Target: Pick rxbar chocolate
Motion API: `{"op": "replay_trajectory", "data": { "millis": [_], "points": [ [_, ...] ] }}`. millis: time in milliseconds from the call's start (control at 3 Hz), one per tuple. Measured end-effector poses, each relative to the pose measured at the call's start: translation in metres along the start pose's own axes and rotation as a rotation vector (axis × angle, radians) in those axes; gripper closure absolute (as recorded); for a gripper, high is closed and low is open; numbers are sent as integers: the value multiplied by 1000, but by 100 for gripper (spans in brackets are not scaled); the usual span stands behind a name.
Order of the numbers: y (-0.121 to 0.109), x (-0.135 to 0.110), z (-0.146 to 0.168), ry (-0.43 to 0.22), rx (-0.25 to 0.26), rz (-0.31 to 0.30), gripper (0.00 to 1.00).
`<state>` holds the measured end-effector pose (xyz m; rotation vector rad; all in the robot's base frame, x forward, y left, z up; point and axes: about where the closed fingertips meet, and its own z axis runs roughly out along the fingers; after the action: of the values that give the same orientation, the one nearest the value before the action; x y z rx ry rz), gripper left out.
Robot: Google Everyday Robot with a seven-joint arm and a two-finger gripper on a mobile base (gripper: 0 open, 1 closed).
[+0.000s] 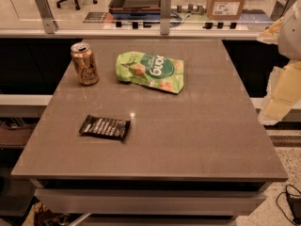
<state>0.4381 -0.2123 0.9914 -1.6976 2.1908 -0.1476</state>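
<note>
The rxbar chocolate [105, 127] is a small flat black wrapped bar with white lettering. It lies on the grey table [197, 135] at the front left. My arm comes in at the right edge of the view, pale and yellowish, and its gripper [275, 108] hangs beside the table's right edge, far to the right of the bar and apart from it. Nothing is seen in the gripper.
A copper-coloured drink can [84, 63] stands upright at the back left. A green snack bag [150, 71] lies at the back middle. A glass railing with metal posts [165, 12] runs behind the table. A black cable [289, 201] lies on the floor at lower right.
</note>
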Motion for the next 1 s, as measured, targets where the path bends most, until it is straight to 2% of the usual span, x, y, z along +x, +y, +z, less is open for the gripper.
{"op": "replay_trajectory", "data": {
  "millis": [333, 667, 1000],
  "points": [
    [0, 0, 0, 0, 0, 0, 0],
    [-3, -3, 9, -79, -23, 2, 0],
    [1, -13, 37, -217, -80, 23, 0]
  ]
}}
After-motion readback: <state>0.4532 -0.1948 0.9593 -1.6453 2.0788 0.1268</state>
